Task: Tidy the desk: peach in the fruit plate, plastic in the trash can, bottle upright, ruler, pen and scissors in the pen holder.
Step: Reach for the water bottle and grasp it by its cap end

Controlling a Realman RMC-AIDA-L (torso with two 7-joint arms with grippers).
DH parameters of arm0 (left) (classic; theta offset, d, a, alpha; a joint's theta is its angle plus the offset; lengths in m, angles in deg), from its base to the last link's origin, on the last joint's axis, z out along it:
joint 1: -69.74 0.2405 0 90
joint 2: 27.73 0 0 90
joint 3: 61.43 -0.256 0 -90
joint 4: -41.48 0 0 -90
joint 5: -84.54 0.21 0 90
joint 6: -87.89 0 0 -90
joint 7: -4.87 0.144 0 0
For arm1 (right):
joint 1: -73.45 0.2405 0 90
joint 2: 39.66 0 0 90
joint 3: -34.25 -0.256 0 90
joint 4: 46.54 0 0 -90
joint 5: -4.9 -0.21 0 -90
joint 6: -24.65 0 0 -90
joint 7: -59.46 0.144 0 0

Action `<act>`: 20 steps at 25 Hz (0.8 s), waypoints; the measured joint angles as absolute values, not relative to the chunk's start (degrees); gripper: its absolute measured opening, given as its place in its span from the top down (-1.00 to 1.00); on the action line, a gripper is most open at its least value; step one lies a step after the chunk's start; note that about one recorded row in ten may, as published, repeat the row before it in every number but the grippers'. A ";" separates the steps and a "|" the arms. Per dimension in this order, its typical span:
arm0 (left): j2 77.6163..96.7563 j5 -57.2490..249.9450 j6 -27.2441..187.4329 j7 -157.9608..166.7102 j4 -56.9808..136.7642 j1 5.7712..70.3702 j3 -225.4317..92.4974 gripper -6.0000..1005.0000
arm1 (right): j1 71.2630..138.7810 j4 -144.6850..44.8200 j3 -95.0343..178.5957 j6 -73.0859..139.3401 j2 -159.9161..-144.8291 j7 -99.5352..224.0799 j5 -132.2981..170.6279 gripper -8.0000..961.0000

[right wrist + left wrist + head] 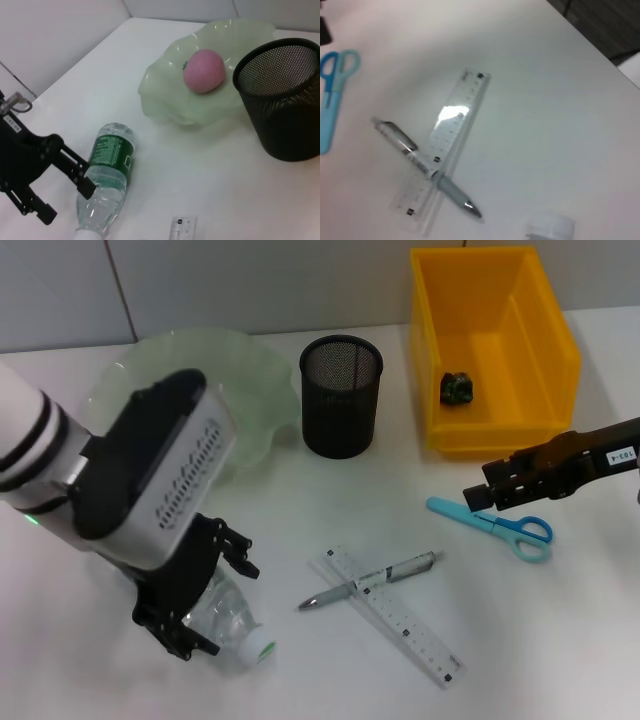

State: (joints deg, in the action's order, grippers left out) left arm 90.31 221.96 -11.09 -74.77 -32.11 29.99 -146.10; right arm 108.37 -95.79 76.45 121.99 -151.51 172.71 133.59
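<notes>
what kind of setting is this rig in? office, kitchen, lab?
Most likely a staged desk-tidying bench in a lab: a bare white table against plain wall panels, with office items, a mesh pen holder, ruler, pen and scissors, beside a yellow bin.

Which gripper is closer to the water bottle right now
Left. The left gripper has its jaws open above the lying bottle; the right gripper hovers far across the table, by the scissors.
</notes>
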 joint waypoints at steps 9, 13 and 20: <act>91.03 222.66 -10.41 -76.16 -31.69 28.56 -151.58 -0.41 | 108.93 -95.75 75.91 122.55 -151.02 172.86 134.77 -0.57; 91.16 222.68 -9.87 -76.55 -31.63 28.37 -152.61 -0.40 | 109.21 -95.75 75.91 122.62 -150.91 172.91 135.06 -0.57; 91.36 222.94 -7.47 -78.16 -31.03 27.34 -155.87 -0.39 | 109.63 -95.75 76.11 122.65 -150.83 172.92 135.24 -0.57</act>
